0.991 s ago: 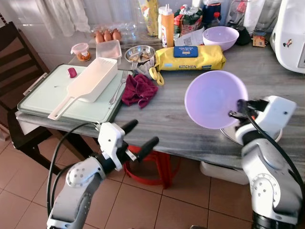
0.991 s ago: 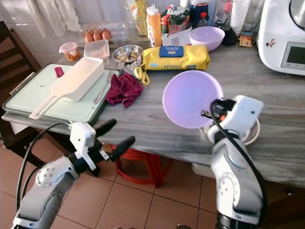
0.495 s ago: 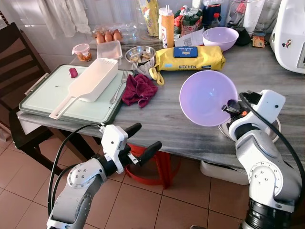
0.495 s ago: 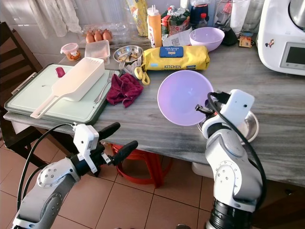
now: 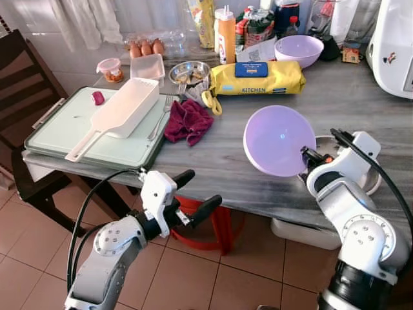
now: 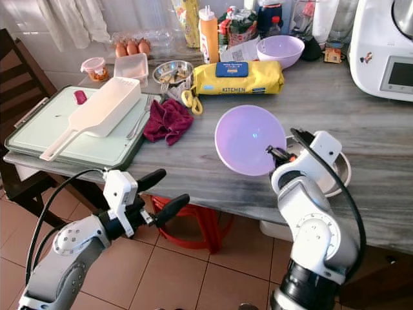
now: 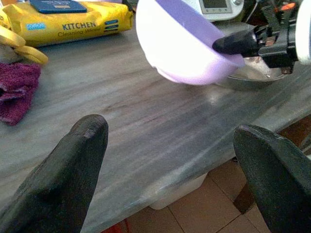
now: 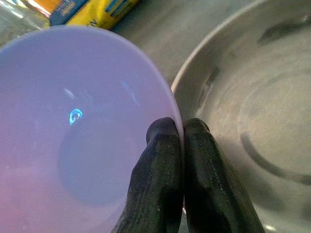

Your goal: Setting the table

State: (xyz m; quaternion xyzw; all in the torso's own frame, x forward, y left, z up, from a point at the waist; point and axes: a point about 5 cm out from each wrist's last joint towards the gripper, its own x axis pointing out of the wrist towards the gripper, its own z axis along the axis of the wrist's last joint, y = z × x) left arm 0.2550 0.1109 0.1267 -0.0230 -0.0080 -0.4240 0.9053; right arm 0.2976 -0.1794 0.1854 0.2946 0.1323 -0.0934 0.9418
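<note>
- My right gripper [image 8: 181, 141] has its jaws clamped on the rim of the lilac bowl [image 5: 276, 141], one finger inside, one outside.
- Bowl is tilted, held just above the grey worktop [image 5: 219, 155] near its front edge, beside the steel bowl [image 8: 243, 121].
- My left gripper [image 5: 193, 195] is held a little above the worktop's height, near its front edge, jaws spread wide, holding nothing.
- Second lilac bowl [image 5: 298, 50] sits at the back, behind the yellow wipes pack [image 5: 258, 76].
- Maroon cloth [image 5: 188, 121] lies beside the green tray [image 5: 58, 129] carrying a white scoop [image 5: 119, 113].
</note>
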